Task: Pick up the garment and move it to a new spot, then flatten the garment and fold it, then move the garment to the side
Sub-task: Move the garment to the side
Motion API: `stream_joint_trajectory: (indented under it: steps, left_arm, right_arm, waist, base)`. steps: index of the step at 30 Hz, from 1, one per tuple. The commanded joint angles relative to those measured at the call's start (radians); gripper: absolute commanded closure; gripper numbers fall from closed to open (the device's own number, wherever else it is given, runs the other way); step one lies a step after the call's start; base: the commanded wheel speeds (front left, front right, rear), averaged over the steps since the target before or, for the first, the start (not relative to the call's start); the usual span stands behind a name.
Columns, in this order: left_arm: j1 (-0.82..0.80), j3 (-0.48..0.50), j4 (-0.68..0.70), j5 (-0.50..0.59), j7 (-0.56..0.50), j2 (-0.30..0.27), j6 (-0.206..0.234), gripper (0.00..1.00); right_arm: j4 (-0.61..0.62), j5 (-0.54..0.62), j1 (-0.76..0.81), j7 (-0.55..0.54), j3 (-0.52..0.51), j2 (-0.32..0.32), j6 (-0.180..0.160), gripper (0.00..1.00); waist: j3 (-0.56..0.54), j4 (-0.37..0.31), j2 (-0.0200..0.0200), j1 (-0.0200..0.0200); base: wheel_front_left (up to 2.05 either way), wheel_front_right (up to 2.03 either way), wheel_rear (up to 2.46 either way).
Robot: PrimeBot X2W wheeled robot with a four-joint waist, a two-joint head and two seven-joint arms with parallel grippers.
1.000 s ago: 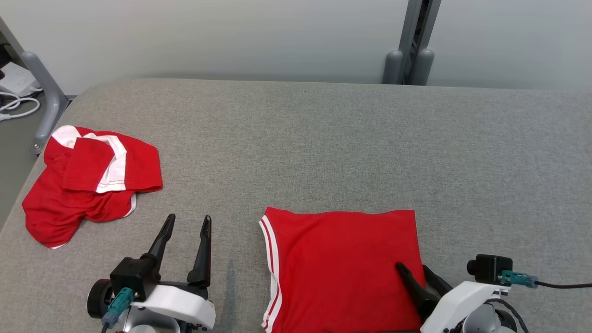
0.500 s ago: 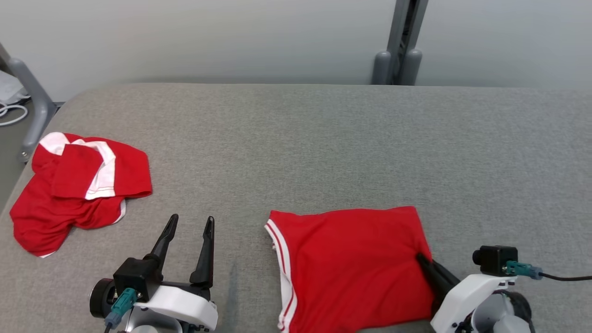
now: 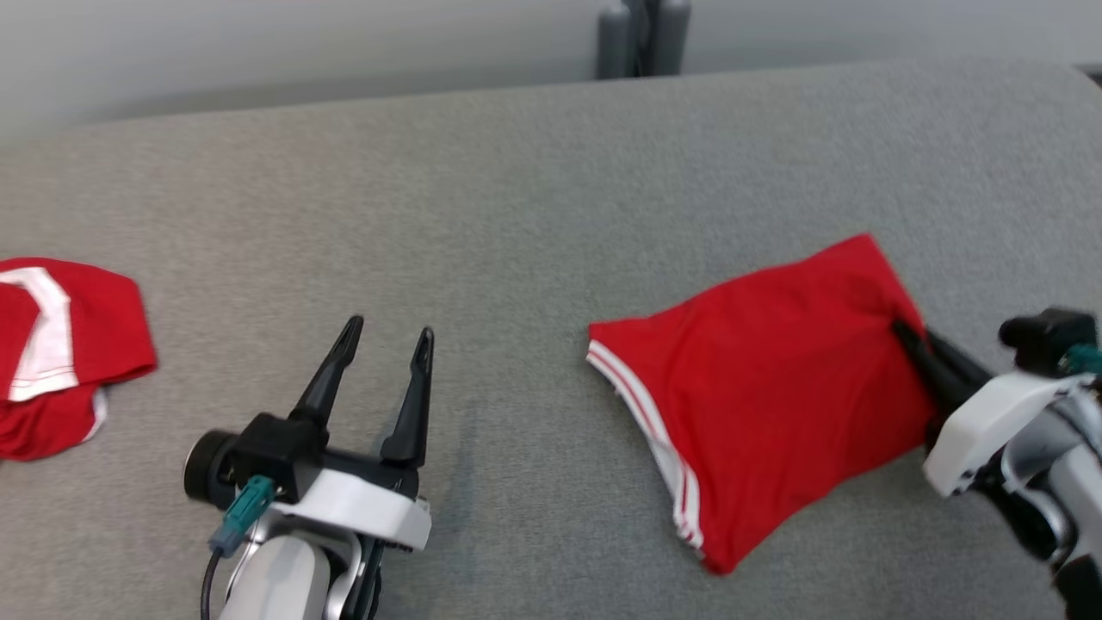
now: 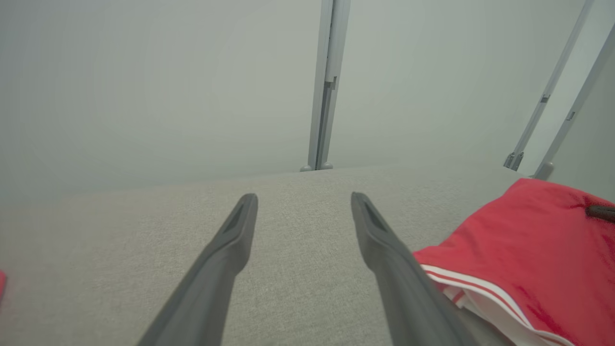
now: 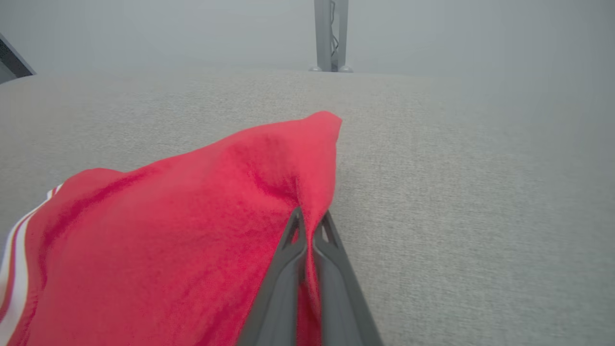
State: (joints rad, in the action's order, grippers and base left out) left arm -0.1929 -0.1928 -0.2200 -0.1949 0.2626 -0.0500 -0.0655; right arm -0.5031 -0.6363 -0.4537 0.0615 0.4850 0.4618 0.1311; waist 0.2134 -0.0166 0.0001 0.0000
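Note:
The folded red garment (image 3: 766, 379) with white stripes along one edge lies on the grey table (image 3: 516, 198), turned askew. My right gripper (image 3: 904, 331) is shut on its right edge; in the right wrist view the fingers (image 5: 293, 240) pinch a ridge of the red cloth (image 5: 192, 230). My left gripper (image 3: 386, 331) hovers open and empty over bare table, to the left of the garment. In the left wrist view its fingers (image 4: 235, 240) stand wide apart, with the garment (image 4: 523, 250) at the lower right.
A second red and white garment (image 3: 60, 344) lies crumpled at the table's left edge. A grey post (image 3: 641, 34) rises behind the table's far edge. Bare grey table stretches behind and to the right of the folded garment.
The right gripper closed on the garment's right edge and dragged it to the right, rotating it. The head camera turned right, so the crumpled garment slid toward the left edge of the picture.

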Motion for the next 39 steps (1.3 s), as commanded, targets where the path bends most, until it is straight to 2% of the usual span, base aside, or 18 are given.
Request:
stream_joint_trajectory:
  steps: [1, 7, 14, 23, 29, 37, 38, 39]
  left_arm:
    - [-0.033, -0.008, 0.007, 0.014, 0.001, -0.008, -0.007, 0.00]
    - [-0.113, -0.039, 0.023, 0.047, 0.001, -0.027, -0.022, 0.00]
    - [-0.213, -0.076, 0.050, 0.084, -0.024, -0.066, -0.036, 0.00]
    - [-0.298, -0.128, 0.103, 0.117, -0.057, -0.093, -0.048, 0.00]
    - [-0.310, -0.140, 0.147, 0.114, -0.076, -0.103, -0.048, 0.00]
    - [-0.297, -0.140, 0.159, 0.105, -0.085, -0.116, -0.036, 0.00]
    - [-0.296, -0.140, 0.157, 0.102, -0.083, -0.115, -0.036, 0.00]
    - [-0.295, -0.141, 0.154, 0.099, -0.081, -0.114, -0.034, 0.00]
  right_arm:
    - [0.004, 0.002, -0.032, 0.003, -0.004, 0.022, -0.001, 1.00]
    - [0.003, -0.004, -0.130, 0.010, 0.009, 0.091, -0.001, 1.00]
    - [-0.059, -0.025, -0.278, 0.031, 0.022, 0.179, -0.001, 1.00]
    - [-0.226, 0.011, -0.455, 0.069, 0.041, 0.285, -0.001, 1.00]
    - [-0.359, 0.054, -0.528, 0.101, 0.024, 0.279, -0.001, 1.00]
    - [-0.490, 0.067, -0.579, 0.115, 0.023, 0.235, -0.001, 1.00]
    - [-0.506, 0.068, -0.586, 0.125, 0.016, 0.234, -0.001, 0.57]
    - [-0.524, 0.064, -0.588, 0.123, 0.013, 0.232, -0.001, 0.00]
  waist:
    - [0.079, -0.069, -0.0001, 0.0000]
    - [0.181, -0.132, -0.0001, 0.0000]
    - [0.298, -0.192, -0.0001, 0.0000]
    - [0.395, -0.198, -0.0001, 0.0000]
    - [0.430, -0.188, -0.0001, 0.0000]
    - [0.437, -0.171, -0.0001, 0.0000]
    - [0.434, -0.169, -0.0001, 0.0000]
    - [0.428, -0.165, -0.0001, 0.0000]
  base:
    - [0.00, 0.00, 0.00]
    - [0.00, 0.00, 0.00]
    - [0.00, 0.00, 0.00]
    - [0.00, 0.00, 0.00]
    - [0.00, 0.00, 0.00]
    - [0.00, 0.00, 0.00]
    - [0.00, 0.00, 0.00]
    - [0.00, 0.00, 0.00]
